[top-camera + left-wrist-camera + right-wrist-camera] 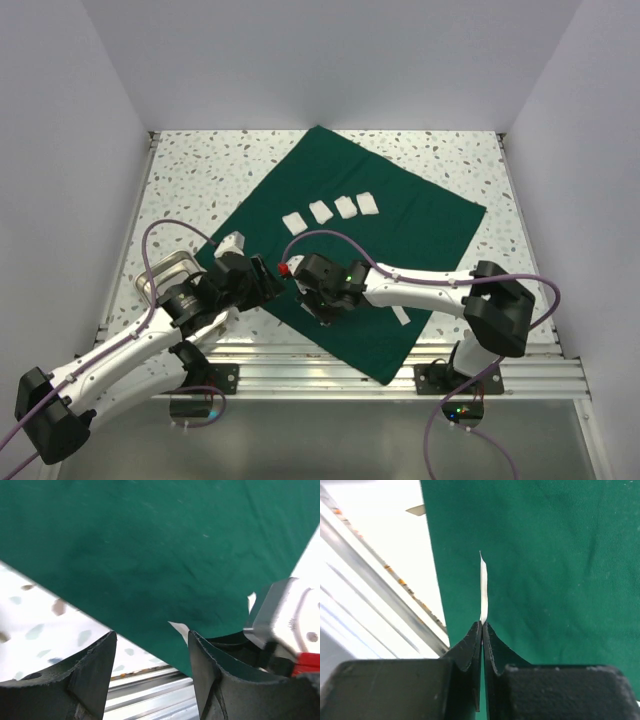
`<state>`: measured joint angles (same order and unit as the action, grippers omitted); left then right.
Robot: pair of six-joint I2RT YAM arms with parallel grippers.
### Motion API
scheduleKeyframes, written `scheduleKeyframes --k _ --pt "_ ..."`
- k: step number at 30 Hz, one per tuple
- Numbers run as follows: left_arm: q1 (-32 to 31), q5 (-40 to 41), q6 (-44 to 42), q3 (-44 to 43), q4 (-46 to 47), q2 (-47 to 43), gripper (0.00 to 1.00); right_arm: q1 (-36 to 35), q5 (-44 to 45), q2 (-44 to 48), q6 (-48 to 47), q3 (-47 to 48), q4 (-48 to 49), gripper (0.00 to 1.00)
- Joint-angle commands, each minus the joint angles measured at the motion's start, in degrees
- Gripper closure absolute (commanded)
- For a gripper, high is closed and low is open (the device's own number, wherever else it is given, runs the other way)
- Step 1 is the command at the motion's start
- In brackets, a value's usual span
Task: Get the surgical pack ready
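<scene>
Green drape (420,215), speckled tabletop (200,170), pale walls (330,60)

At eight o'clock of the overhead view the steel tray (158,268) mostly hidden under the left arm (120,350), near edge of the drape (400,230) partly covered by the left wrist, white slip (483,587) in the right pincer (482,629) seen edge-on, kind untellable, speckled surface (30,630) blurred at nine o'clock, left wrist view

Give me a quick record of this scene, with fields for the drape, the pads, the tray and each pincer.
drape: dark green drape, spread flat on the speckled table
pads: four white pads in a row on the drape
tray: steel tray by the drape's left corner, partly hidden
left pincer: open, over the drape's edge
right pincer: shut on a thin white piece
</scene>
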<state>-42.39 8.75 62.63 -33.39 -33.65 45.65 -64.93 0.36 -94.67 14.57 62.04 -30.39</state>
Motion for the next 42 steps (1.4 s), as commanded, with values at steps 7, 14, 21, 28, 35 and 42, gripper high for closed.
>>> scheduleKeyframes --k 7,14,21,28,35,42 --pt "0.1 -17.7 -5.7 8.3 28.3 -2.5 0.40 7.7 -15.0 13.3 3.5 -4.0 2.6 1.00" --pt "0.0 -25.2 -5.9 14.3 45.7 -2.5 0.41 13.5 -22.8 19.9 3.5 -6.0 2.3 0.99" --pt "-0.3 -31.0 -8.2 15.2 56.5 1.0 0.38 15.4 -28.4 22.3 5.6 -6.6 4.2 1.00" --pt "-0.4 -31.1 -8.9 14.6 57.6 2.1 0.41 15.9 -29.8 23.2 5.8 -6.1 3.7 1.00" --pt "-0.5 -32.4 -7.3 15.5 62.2 2.9 0.47 16.0 -30.6 22.4 5.9 -5.8 4.6 1.00" --pt "-0.5 -32.1 -7.5 15.0 60.0 2.5 0.68 16.2 -30.6 21.8 6.0 -5.9 5.2 0.99"
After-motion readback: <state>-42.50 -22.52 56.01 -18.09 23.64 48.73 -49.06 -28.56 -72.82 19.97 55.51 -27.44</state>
